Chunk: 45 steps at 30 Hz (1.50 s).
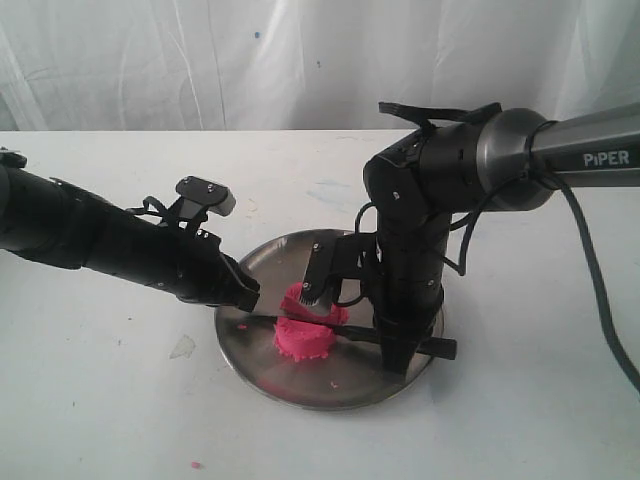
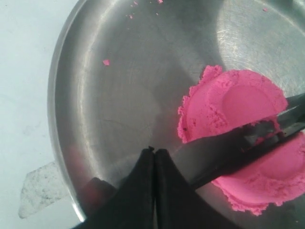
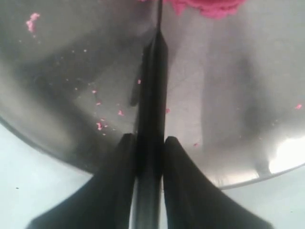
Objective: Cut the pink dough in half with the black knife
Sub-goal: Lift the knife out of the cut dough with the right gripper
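The pink dough (image 1: 302,341) lies on the round steel plate (image 1: 300,256), left of its middle. The black knife (image 1: 355,333) is pressed across the dough, with pink showing on both sides of the blade (image 2: 238,145). My right gripper (image 3: 150,141) is shut on the knife's handle (image 3: 151,109) near the plate's right front rim. My left gripper (image 1: 246,296) is shut with nothing between its fingers (image 2: 143,171). It hovers just inside the plate's left rim, close to the blade's tip; I cannot tell whether it touches the blade. The dough (image 2: 233,102) has a ragged rim.
Small pink crumbs (image 3: 100,126) dot the plate (image 2: 119,95). A clear scrap (image 1: 183,346) lies on the white table left of the plate, and a pink crumb (image 1: 196,465) sits near the front edge. A white curtain hangs behind.
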{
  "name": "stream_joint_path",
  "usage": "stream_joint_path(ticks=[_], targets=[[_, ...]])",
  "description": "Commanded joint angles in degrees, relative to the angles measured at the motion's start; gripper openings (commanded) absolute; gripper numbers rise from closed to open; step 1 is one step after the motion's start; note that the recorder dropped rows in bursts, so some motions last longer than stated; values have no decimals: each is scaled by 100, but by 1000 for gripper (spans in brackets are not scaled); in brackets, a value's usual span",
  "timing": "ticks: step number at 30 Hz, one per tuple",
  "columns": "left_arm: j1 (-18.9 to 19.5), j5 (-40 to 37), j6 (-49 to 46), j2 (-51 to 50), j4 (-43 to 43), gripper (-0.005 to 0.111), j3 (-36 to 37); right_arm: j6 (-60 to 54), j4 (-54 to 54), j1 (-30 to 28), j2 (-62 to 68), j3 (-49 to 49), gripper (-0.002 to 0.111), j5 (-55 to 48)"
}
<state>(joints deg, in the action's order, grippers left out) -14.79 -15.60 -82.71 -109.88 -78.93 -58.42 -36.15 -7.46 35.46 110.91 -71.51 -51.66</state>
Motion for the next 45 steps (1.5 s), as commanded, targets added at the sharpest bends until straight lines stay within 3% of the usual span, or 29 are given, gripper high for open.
stream_joint_path(ticks=[1,11,25,29,34,38,45], targets=[[-15,-185,53,54,-21,0,-6,291,-70,-8,-77,-1,0,121],[-15,-224,79,54,-21,0,-6,1101,-812,-8,-48,-1,0,249],[-15,-235,102,417,17,0,-6,1227,-495,-8,-176,-1,0,251],[37,19,918,1002,796,0,-6,834,10,-8,-467,-1,0,-42],[543,-405,1500,1498,1052,0,-6,965,861,-217,-909,-1,0,-4],[838,-857,1507,1838,1052,0,45,1142,2364,-906,-1248,109,0,352],[892,-389,1523,2568,936,0,627,1039,4416,-1937,-1192,486,0,535]])
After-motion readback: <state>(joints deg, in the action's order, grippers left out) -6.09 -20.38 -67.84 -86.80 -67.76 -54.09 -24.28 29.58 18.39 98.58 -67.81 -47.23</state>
